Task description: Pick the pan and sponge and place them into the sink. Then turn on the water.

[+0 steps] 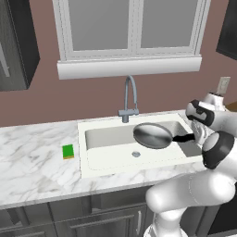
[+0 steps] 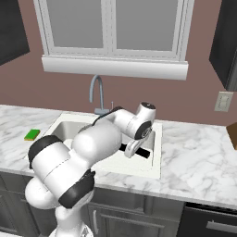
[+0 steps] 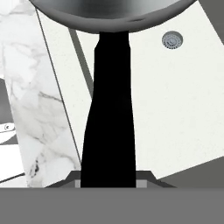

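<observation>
The silver-grey pan hangs over the right half of the white sink, above the drain. My gripper is shut partway along the pan's black handle. In the hand view the handle runs up from the gripper to the pan's bowl, with the sink floor below. The green sponge lies flat on the marble counter left of the sink; the right base view also shows the sponge. No water runs from the grey faucet.
The marble counter stretches left and right of the sink. A window sill juts out above the faucet. A wall outlet sits at the right. Dark cabinets stand under the counter.
</observation>
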Tool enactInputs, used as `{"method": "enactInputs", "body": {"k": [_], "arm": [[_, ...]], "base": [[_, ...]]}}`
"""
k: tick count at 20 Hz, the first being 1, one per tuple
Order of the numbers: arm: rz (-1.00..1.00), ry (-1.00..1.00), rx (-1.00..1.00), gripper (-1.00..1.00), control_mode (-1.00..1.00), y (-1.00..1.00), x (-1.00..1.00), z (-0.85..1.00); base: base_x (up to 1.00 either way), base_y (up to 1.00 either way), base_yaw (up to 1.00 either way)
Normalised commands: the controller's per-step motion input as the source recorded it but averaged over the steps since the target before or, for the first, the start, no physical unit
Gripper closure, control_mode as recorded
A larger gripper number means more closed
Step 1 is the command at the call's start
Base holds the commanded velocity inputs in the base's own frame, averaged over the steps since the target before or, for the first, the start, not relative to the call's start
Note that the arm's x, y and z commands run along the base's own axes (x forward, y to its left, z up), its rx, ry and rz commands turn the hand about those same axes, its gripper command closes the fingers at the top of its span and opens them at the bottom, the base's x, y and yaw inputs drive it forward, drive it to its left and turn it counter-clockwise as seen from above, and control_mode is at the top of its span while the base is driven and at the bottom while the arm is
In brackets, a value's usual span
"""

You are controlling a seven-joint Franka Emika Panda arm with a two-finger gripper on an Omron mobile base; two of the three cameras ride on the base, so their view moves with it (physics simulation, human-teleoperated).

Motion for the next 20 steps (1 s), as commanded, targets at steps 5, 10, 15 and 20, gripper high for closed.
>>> {"method": "enactInputs", "body": {"k": [5, 10, 15, 20], "arm": [[0.0, -0.01, 0.01, 1.0, -1.0, 0.11, 0.25, -0.11], [0.01, -0.01, 0.0, 1.0, -1.0, 0.09, 0.26, -0.06], [0.06, 0.0, -0.02, 1.0, -1.0, 0.11, 0.29, -0.09], [0.08, 0.0, -0.02, 1.0, -1.0, 0.1, 0.27, -0.14]], "base": [[0.0, 0.0, 0.0], [0.0, 0.0, 0.0], [0.0, 0.0, 0.0], [0.0, 0.0, 0.0]]}}
